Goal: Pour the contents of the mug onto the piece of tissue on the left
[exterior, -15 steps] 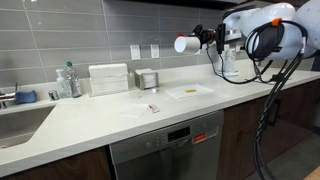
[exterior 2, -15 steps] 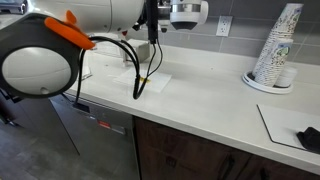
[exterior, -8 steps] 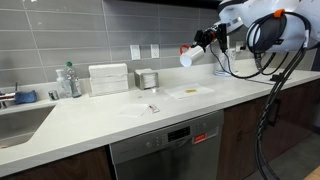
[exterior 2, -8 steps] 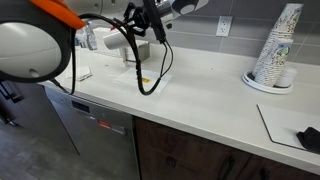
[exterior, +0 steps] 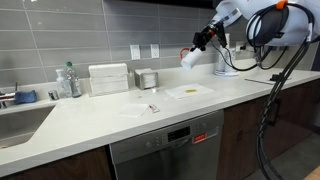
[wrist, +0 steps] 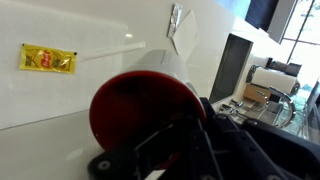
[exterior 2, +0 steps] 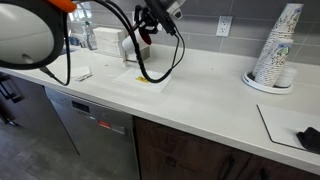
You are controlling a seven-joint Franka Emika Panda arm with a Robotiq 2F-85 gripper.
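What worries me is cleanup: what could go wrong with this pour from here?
The mug hangs tilted well above the piece of tissue, so whatever it holds may scatter or bounce onto the bare counter.
A second sheet lies close by; drifting sideways could put the pour on the wrong one.
The jaws are shut on the mug; a slip would drop it.

One mug (exterior: 189,58), two tissue sheets (exterior: 190,91), one ribbed box (exterior: 108,78), one metal canister (exterior: 148,78), two bottles (exterior: 68,81), two wall outlets (exterior: 135,51).

Red-lined mug (wrist: 145,100) in the dark end effector (wrist: 178,142), over a white counter (wrist: 60,115) with a yellow packet (wrist: 47,60).
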